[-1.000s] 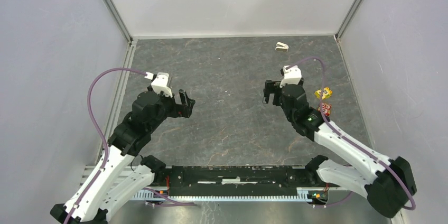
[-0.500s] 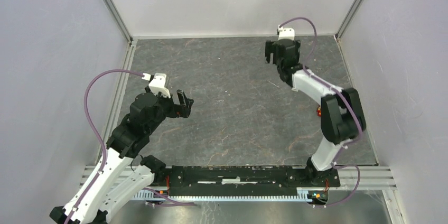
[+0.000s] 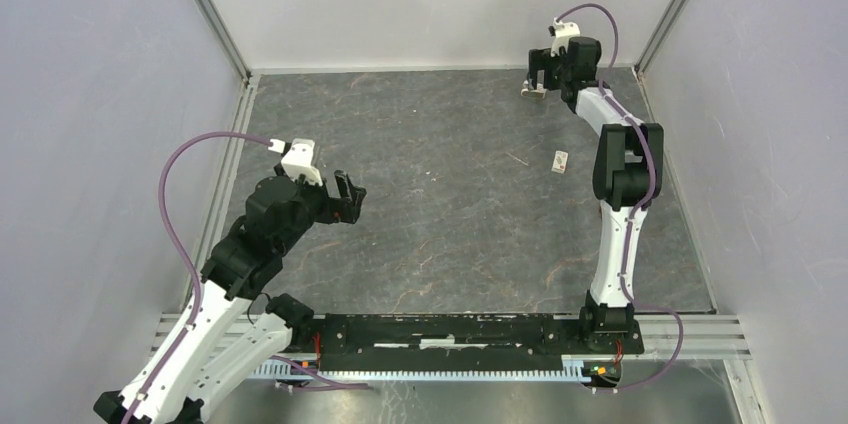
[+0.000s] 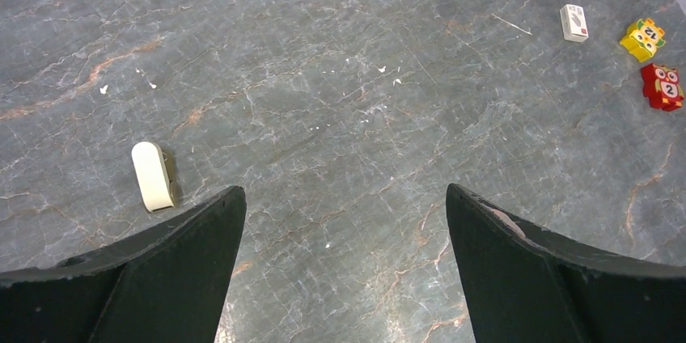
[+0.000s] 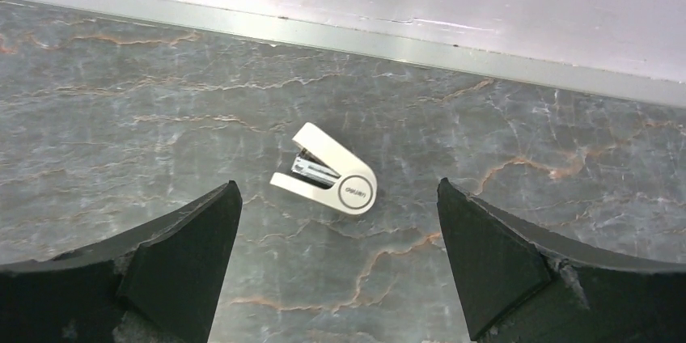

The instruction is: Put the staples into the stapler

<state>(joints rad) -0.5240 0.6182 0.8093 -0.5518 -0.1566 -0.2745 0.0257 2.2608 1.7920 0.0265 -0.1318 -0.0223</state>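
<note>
Grey marbled table (image 3: 430, 234): left arm bent over the near-left part, left gripper (image 4: 344, 222) spread wide with nothing between its fingers. Right arm extended to the far-right corner, right gripper (image 5: 338, 230) also wide apart and empty. The white stapler (image 5: 336, 184) lies below it, splayed open, untouched, just short of the far wall. Whitish staple box (image 4: 574, 23) right of centre, well apart from the stapler, yellow cube (image 4: 643, 38) and red cube (image 4: 663, 86) near it, thin staple strip (image 4: 511, 24) just left of it.
</note>
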